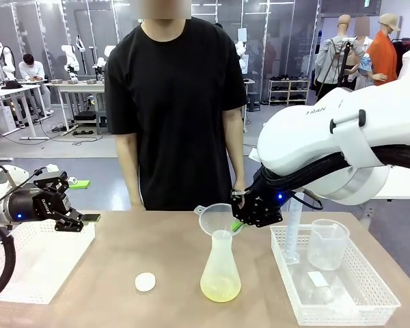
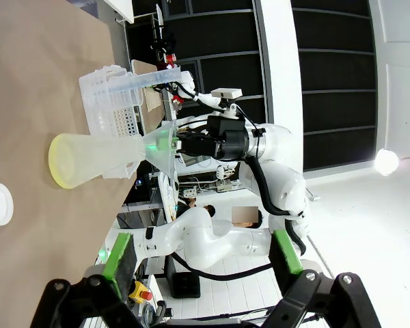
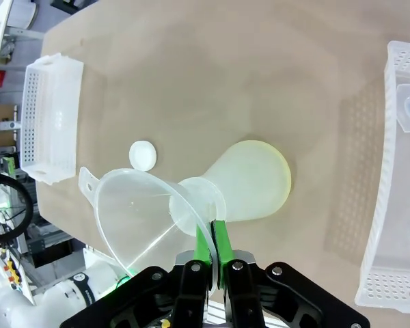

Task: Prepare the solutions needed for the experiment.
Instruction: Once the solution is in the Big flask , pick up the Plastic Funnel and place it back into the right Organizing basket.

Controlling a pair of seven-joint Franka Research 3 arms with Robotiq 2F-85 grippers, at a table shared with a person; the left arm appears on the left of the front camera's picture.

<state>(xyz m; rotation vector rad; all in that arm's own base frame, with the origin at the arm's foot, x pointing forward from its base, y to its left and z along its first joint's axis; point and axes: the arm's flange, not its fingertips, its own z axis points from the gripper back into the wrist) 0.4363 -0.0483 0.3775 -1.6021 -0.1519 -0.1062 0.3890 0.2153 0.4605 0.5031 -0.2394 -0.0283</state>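
Seen from the front, a frosted conical flask (image 1: 220, 266) stands mid-table (image 1: 123, 260) with a thin pool of pale yellow-green solution (image 1: 219, 294) at its base and a clear funnel (image 1: 217, 217) sitting tilted in its neck. A round white cap (image 1: 145, 281) lies just to its left. A person (image 1: 178, 102) in a black T-shirt stands behind the table. The right arm reaches in low from the side, its bulk above the right basket (image 1: 369, 301), which holds a clear beaker (image 1: 326, 242). The right gripper (image 1: 238, 224) has its fingers clamped together on the funnel's rim. The left gripper (image 1: 82, 222) hangs level over the left basket (image 1: 27, 266), well apart from the flask. The left wrist camera looks between its own widely parted green-padded fingers across bare table at the flask, funnel and gripping right arm. The right wrist camera looks steeply down: its two green pads pinch the funnel's thin wall, the flask below showing a yellow-green ring at its base, the cap nearby.
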